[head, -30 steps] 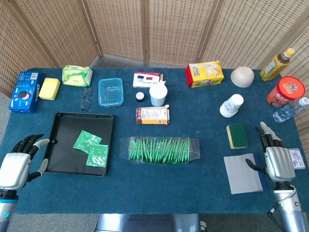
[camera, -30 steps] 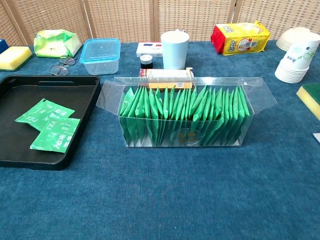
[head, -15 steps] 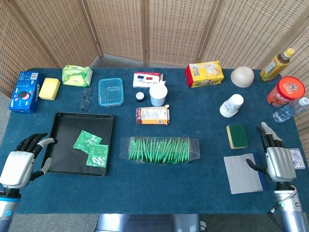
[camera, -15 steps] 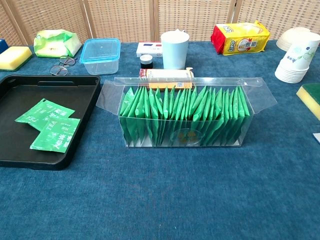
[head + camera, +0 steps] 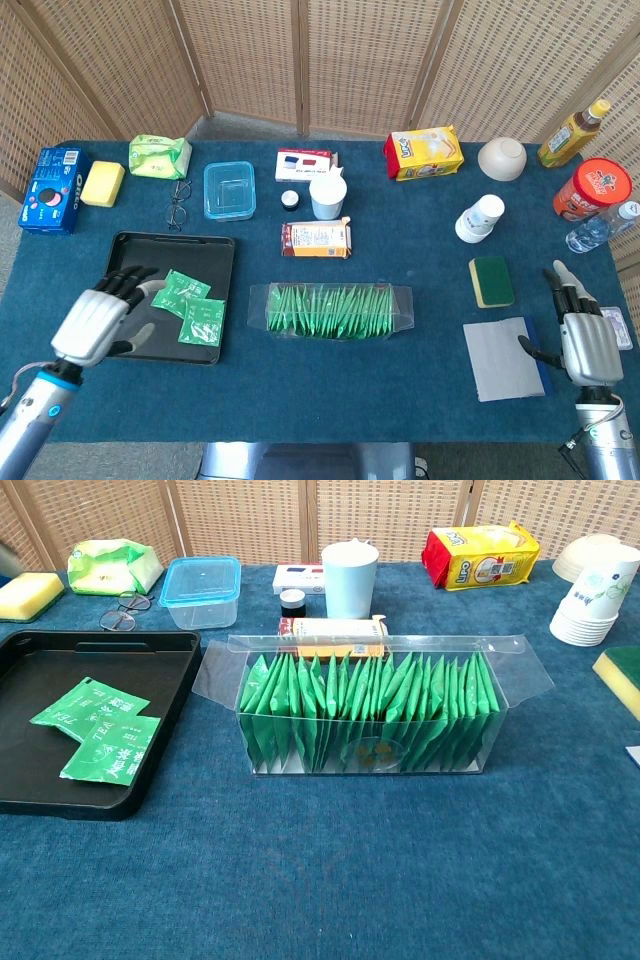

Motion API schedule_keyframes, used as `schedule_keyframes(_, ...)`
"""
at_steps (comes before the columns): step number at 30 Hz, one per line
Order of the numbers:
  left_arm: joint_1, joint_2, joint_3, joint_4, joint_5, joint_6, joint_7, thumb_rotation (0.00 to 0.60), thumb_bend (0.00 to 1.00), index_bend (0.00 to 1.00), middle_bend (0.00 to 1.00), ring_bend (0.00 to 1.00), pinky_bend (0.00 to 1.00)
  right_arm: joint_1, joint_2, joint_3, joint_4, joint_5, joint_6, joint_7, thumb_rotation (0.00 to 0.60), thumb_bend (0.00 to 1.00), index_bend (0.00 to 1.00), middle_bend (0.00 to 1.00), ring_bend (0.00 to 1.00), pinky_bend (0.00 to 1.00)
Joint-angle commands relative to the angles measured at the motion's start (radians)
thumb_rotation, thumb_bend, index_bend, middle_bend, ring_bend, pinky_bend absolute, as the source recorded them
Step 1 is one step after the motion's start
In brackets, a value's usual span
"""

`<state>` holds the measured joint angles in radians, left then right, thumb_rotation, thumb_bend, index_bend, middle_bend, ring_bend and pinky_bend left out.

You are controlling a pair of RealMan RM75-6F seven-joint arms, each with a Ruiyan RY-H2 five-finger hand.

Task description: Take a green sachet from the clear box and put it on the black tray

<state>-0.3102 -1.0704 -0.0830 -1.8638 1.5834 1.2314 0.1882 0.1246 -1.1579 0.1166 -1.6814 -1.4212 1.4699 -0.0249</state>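
Note:
The clear box [image 5: 330, 312] [image 5: 366, 712] stands mid-table, packed with several upright green sachets [image 5: 362, 705]. To its left lies the black tray [image 5: 135, 256] [image 5: 40, 660], with two green sachets [image 5: 190, 305] [image 5: 98, 732] flat on it. My left hand [image 5: 98, 318] hovers over the tray's left half, fingers apart and holding nothing. My right hand [image 5: 585, 338] hovers near the table's right edge, fingers apart and empty. Only a fingertip of my left hand shows in the chest view.
A grey pad [image 5: 503, 358] and a green sponge [image 5: 491, 281] lie by my right hand. Behind the box stand a small carton [image 5: 317, 239], a cup [image 5: 327, 196], a blue-lidded container [image 5: 229, 189] and glasses [image 5: 177, 206]. Snacks, bottles and paper cups [image 5: 480, 218] line the back.
My left hand has moved right from beside the tray's left edge to over the tray. The right hand has barely shifted. The sachets and box have not moved.

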Motion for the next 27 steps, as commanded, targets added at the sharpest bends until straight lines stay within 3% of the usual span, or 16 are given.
schedule_keyframes(1, -0.093, -0.036, -0.045, 0.013, -0.04, -0.103, 0.036, 0.6, 0.29, 0.23, 0.16, 0.13, 0.18, -0.004, 0.004, 0.0, 0.0, 0.001, 0.004, 0.002, 0.6, 0.21, 0.0, 0.02, 0.07, 0.2)
schedule_keyframes(15, -0.334, -0.259, -0.136, 0.132, -0.129, -0.3, 0.094, 0.6, 0.28, 0.23, 0.16, 0.13, 0.18, -0.04, 0.013, -0.003, 0.012, 0.018, 0.034, 0.03, 0.6, 0.21, 0.0, 0.02, 0.07, 0.2)
schedule_keyframes(27, -0.473, -0.369, -0.167, 0.216, -0.18, -0.399, 0.083, 0.599, 0.3, 0.27, 0.16, 0.13, 0.18, -0.065, 0.022, -0.007, 0.021, 0.018, 0.053, 0.052, 0.6, 0.21, 0.0, 0.02, 0.07, 0.2)
